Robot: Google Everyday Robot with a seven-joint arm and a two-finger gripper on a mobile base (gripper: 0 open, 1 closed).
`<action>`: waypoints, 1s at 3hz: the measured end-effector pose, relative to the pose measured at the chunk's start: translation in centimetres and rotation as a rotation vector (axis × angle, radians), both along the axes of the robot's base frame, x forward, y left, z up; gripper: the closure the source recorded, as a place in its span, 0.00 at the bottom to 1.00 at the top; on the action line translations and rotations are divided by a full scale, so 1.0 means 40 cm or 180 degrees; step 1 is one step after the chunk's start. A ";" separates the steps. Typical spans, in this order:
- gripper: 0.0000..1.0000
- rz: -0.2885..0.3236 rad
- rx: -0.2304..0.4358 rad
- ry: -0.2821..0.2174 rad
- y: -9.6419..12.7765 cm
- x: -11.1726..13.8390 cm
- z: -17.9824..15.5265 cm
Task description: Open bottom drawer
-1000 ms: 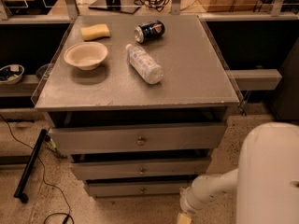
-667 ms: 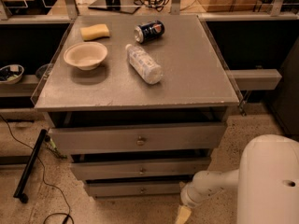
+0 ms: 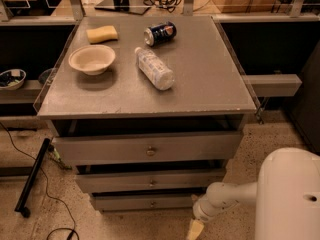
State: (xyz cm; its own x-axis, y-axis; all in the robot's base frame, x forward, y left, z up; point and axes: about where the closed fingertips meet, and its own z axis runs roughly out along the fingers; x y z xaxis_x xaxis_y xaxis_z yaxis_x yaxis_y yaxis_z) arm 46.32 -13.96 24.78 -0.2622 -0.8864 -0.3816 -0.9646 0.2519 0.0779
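Little has shifted in the last second — the big white arm link [image 3: 290, 194] at lower right has sunk a touch lower in the camera view, while the gripper [image 3: 195, 229] sits at about the same spot, low over the floor [image 3: 65, 184] and just right of the base of the cabinet [image 3: 210, 84]. For the task that means no progress yet. The bottom drawer [image 3: 125, 203], lowest and narrowest-looking of three grey fronts, looks just as it did, and nothing touches its small round knob [image 3: 151, 203]. The gripper lies to the right of that knob and slightly below it, near the drawer's right end but apart from the knob. It is fully open, though only its pale yellowish tip shows, cut off at the bottom of the view. The forearm [image 3: 227, 196] runs leftward and down from the white link, bending toward the floor at the wrist. By my judgement the arm is in its approach and must travel left and slightly up to meet the knob.
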 end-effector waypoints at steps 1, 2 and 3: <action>0.00 0.0059 0.0148 0.0001 0.033 0.034 -0.030; 0.00 0.0163 0.0282 -0.0056 0.069 0.098 -0.056; 0.00 0.0163 0.0282 -0.0052 0.070 0.096 -0.057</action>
